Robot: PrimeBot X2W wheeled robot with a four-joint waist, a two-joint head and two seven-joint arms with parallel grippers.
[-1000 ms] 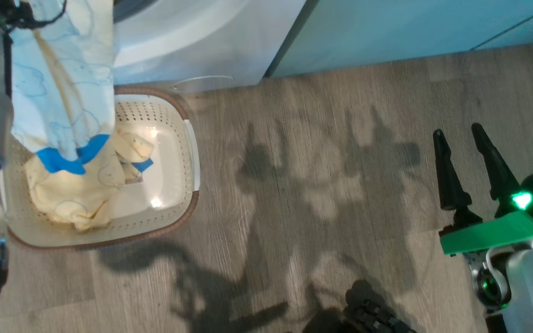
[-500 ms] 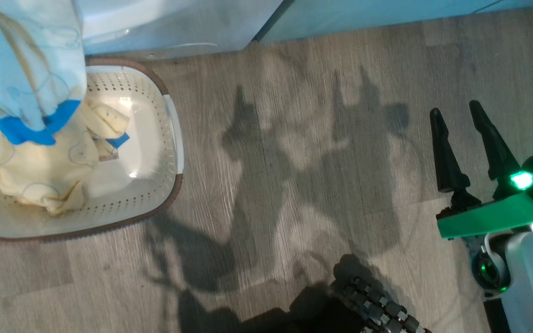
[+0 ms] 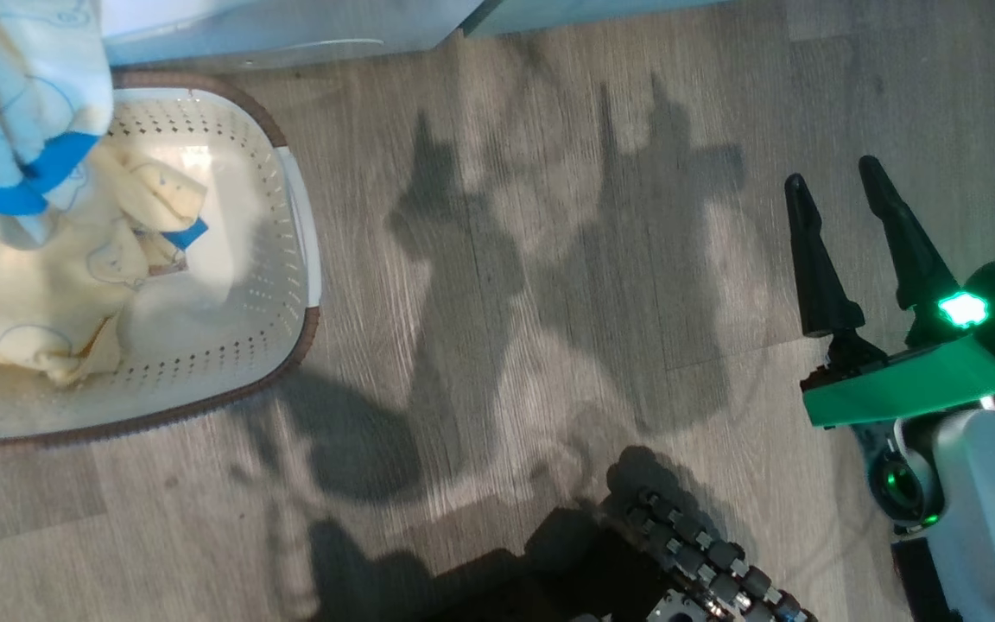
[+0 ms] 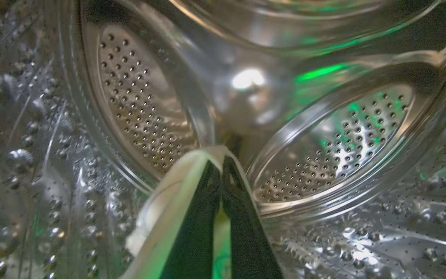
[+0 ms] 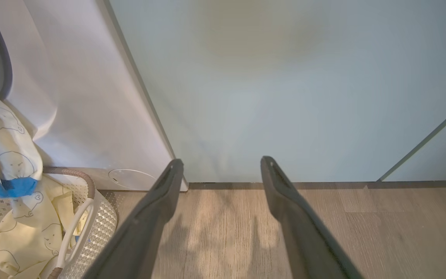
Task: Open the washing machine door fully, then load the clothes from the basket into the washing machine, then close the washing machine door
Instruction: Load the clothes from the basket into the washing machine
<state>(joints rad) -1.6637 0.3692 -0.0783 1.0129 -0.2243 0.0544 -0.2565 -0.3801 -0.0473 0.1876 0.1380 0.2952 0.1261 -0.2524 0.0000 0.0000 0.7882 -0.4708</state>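
Holds the right gripper (image 3: pixel 833 171) wide and empty, tapered and dark, over grey wood-grain floor (image 3: pixel 549 259). Looks down left on the basket (image 3: pixel 251 294), rounded cream perforated plastic with a brown rim, just before the white washing machine (image 5: pixel 72 97), the clothes (image 3: pixel 31 268) crumpled inside, soft pale yellow, blue-banded. Pinches one pale fold of them in the tightly closed left gripper (image 4: pixel 222 162), deep in the dimpled, glossy steel drum (image 4: pixel 141 100).

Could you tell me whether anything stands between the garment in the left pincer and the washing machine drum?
Nothing visible does: the left pincer, shut on the pale yellow cotton garment, is inside the perforated steel drum, with bare metal ahead.
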